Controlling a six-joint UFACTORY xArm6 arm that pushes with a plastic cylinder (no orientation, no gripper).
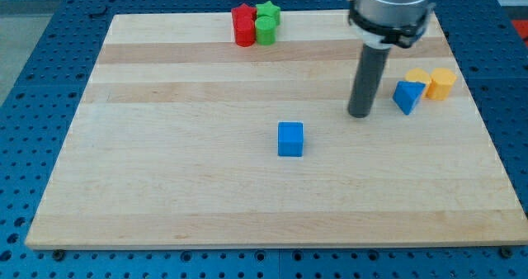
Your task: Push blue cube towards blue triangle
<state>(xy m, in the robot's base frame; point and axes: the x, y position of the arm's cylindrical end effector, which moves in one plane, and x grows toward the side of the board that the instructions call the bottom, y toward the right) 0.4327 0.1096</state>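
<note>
The blue cube (290, 139) sits near the middle of the wooden board (165, 188). The blue triangle (406, 96) lies at the view's right, touching a yellow block. My tip (360, 114) rests on the board between the two, closer to the blue triangle, up and to the right of the blue cube and apart from both.
Two yellow blocks (441, 82) sit right next to the blue triangle, on its right and upper side. A red block (243, 26), a green star (268, 13) and a green cylinder (265, 30) cluster at the view's top.
</note>
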